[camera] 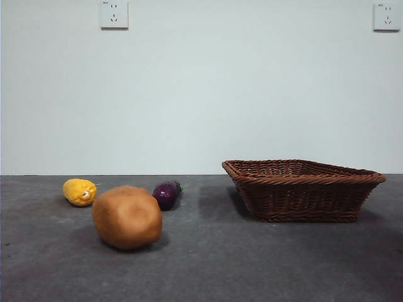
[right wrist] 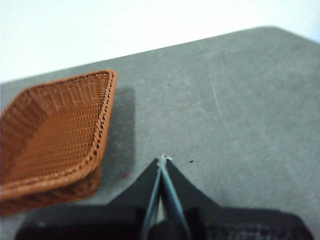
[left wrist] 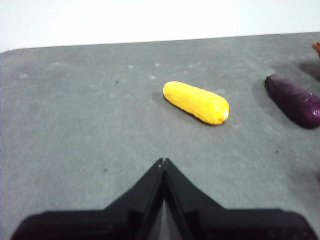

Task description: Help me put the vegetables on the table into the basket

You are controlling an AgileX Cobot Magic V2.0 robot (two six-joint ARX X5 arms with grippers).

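Observation:
Three vegetables lie on the dark grey table (camera: 208,264). A large tan-brown potato (camera: 127,217) sits nearest at the left. Behind it are a yellow lumpy vegetable (camera: 79,192) (left wrist: 196,102) and a small purple eggplant (camera: 167,194) (left wrist: 294,100). The brown wicker basket (camera: 302,189) (right wrist: 50,130) stands at the right with nothing showing inside it. My left gripper (left wrist: 163,162) is shut and hangs above the table short of the yellow vegetable. My right gripper (right wrist: 163,160) is shut over bare table beside the basket. Neither arm shows in the front view.
A plain white wall with two sockets (camera: 114,14) (camera: 386,16) backs the table. Bare table surface lies between the eggplant and the basket.

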